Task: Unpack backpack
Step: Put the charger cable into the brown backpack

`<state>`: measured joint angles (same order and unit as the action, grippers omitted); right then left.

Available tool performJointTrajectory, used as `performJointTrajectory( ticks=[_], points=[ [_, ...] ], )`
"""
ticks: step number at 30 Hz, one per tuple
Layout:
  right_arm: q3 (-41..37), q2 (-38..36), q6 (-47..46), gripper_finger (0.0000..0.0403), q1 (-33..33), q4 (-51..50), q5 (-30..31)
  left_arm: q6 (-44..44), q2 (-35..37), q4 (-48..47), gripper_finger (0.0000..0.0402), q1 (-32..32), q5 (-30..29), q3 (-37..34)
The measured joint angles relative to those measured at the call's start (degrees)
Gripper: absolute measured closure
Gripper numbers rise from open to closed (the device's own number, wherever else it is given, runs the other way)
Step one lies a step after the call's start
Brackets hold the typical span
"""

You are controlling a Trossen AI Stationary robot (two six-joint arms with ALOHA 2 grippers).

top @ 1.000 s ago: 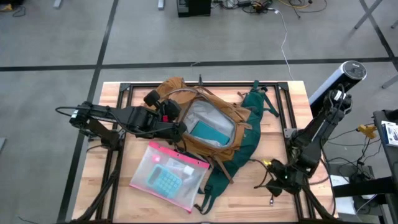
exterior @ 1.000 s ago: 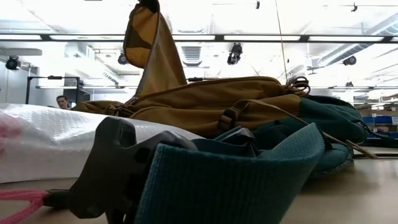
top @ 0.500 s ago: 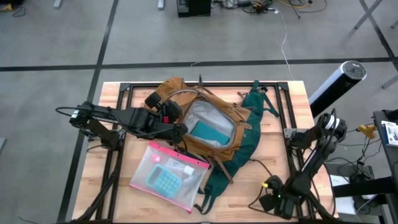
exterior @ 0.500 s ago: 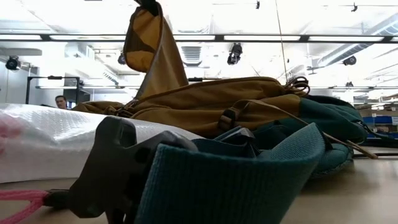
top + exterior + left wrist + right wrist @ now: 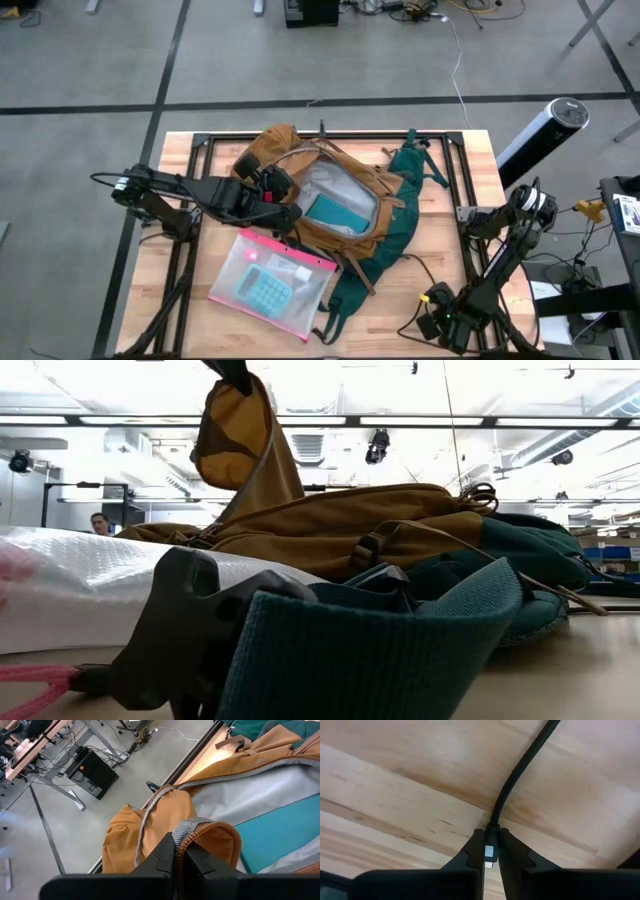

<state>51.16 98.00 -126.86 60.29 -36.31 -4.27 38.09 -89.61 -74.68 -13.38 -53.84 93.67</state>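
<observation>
Right fingers newly clamped on cable

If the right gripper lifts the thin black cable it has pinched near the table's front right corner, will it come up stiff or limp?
Probably limp: the thin black cable already curves across the wooden table and trails loosely in the high view. It looks light. The right gripper, shut on its plug end, may drag the rest behind.

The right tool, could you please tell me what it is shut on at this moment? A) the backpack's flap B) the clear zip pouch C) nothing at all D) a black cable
D: in the right wrist view the right tool pinches a black cable by its plug end, just above the wooden table.
</observation>
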Motion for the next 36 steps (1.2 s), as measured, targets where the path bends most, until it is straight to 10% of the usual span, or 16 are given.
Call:
performJointTrajectory(
  ticks=[16,36],
  points=[
    [9.99,-12.32,8.93,0.0401,-4.14,-33.15,14.69,-1.97,0.00,0.29,0.0401,-0.09,0.46,-0.07],
    [-8.85,-12.86,14.17,0.0348,-5.87,-5.53,-13.70,-1.52,0.33,-2.40,0.0401,-0.49,0.44,-1.93]
  ],
)
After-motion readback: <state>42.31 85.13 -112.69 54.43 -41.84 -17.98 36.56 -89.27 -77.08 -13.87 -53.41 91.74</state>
